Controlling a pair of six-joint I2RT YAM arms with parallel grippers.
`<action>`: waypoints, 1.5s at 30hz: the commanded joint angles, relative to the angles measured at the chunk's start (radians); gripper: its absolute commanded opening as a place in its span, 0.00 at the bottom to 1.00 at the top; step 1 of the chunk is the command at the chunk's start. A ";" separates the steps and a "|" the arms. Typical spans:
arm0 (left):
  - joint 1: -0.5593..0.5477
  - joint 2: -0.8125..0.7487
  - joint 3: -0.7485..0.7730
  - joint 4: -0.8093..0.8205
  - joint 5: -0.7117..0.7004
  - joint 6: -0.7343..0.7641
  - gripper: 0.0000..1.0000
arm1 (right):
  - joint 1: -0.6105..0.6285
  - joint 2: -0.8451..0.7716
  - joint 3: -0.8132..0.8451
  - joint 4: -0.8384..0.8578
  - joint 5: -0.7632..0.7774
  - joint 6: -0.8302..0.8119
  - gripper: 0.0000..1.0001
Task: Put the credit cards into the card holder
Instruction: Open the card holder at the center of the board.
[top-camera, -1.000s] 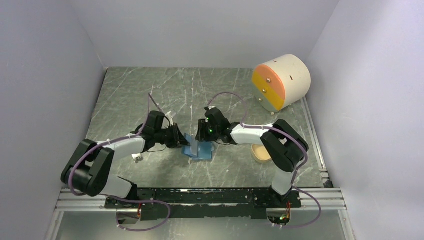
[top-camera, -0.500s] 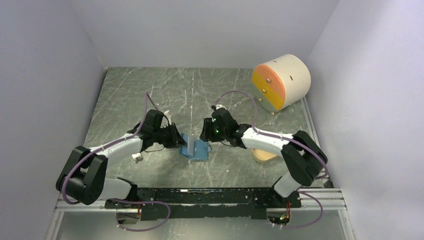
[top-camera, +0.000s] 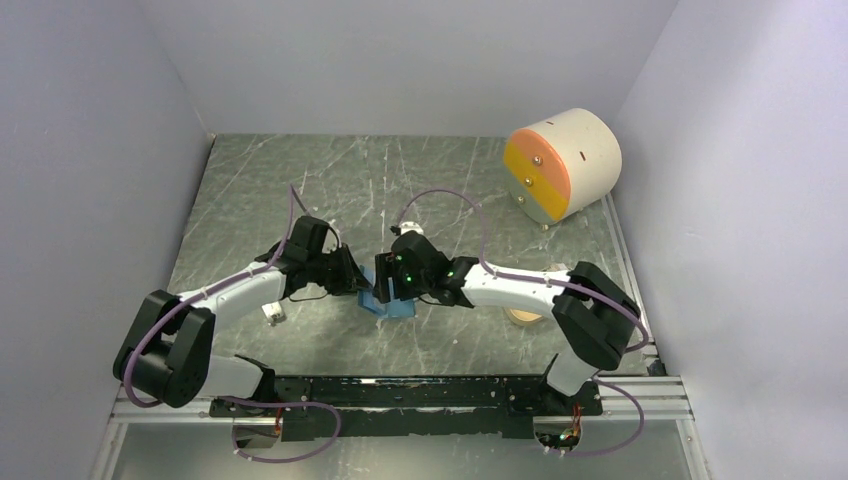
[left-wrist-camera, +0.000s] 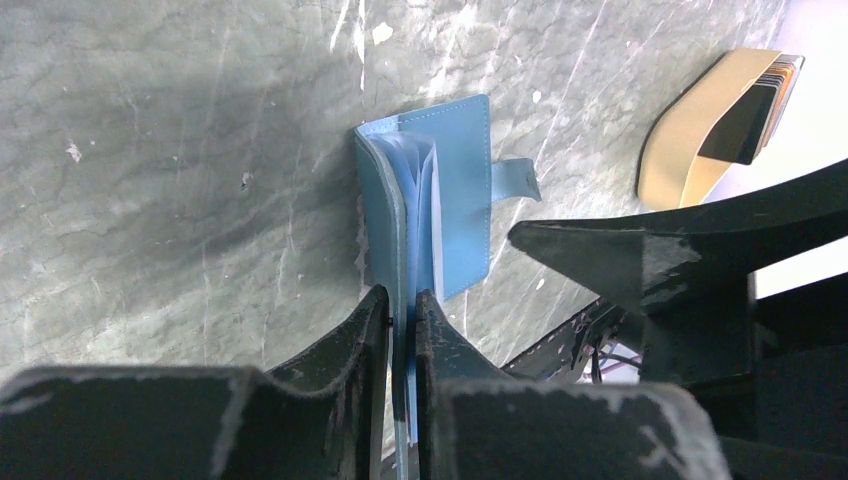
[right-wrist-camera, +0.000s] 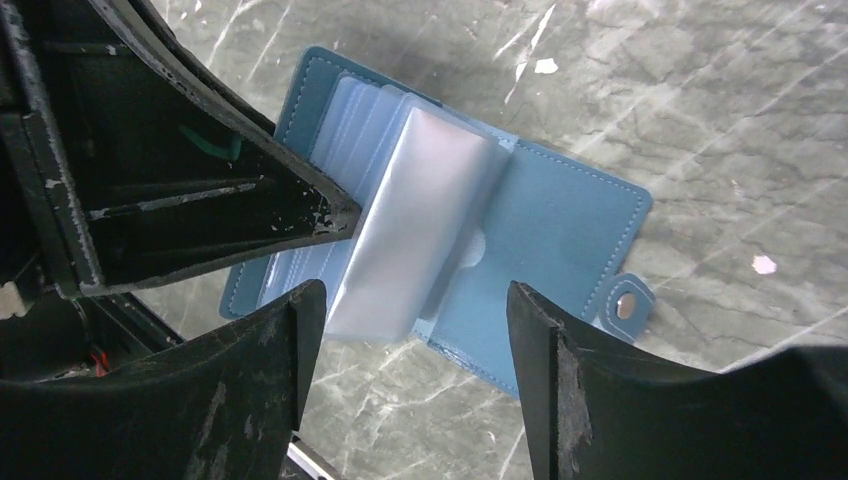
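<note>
The blue card holder (right-wrist-camera: 570, 225) lies open on the table, its clear sleeves (right-wrist-camera: 415, 220) fanned up and its snap tab (right-wrist-camera: 628, 303) off to one side. My left gripper (left-wrist-camera: 402, 305) is shut on one blue flap of the card holder (left-wrist-camera: 455, 200) and holds it upright. My right gripper (right-wrist-camera: 415, 300) hovers open just above the sleeves with nothing between its fingers. In the top view the left gripper (top-camera: 354, 279) and the right gripper (top-camera: 386, 284) meet over the card holder (top-camera: 392, 306). Dark credit cards (left-wrist-camera: 745, 125) stand in the tan tray (left-wrist-camera: 685, 150).
The tan tray (top-camera: 520, 317) sits right of the holder, mostly under my right arm. A cream drum with orange-yellow drawers (top-camera: 562, 163) stands at the back right. A small white clip (top-camera: 272, 316) lies under my left forearm. Walls close in on three sides.
My right gripper has moved left, over the open holder, and its jaws have opened wider. The left gripper keeps its grip, shifted slightly left with the holder.
</note>
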 joint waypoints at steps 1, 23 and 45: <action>-0.008 -0.028 0.018 0.009 0.001 -0.025 0.09 | 0.018 0.053 0.046 -0.008 0.011 0.006 0.71; -0.007 0.074 0.000 -0.010 -0.020 0.022 0.11 | 0.015 0.105 0.035 -0.224 0.228 -0.028 0.58; -0.004 0.080 0.093 -0.069 -0.090 0.099 0.52 | 0.013 0.105 0.035 -0.255 0.233 0.005 0.39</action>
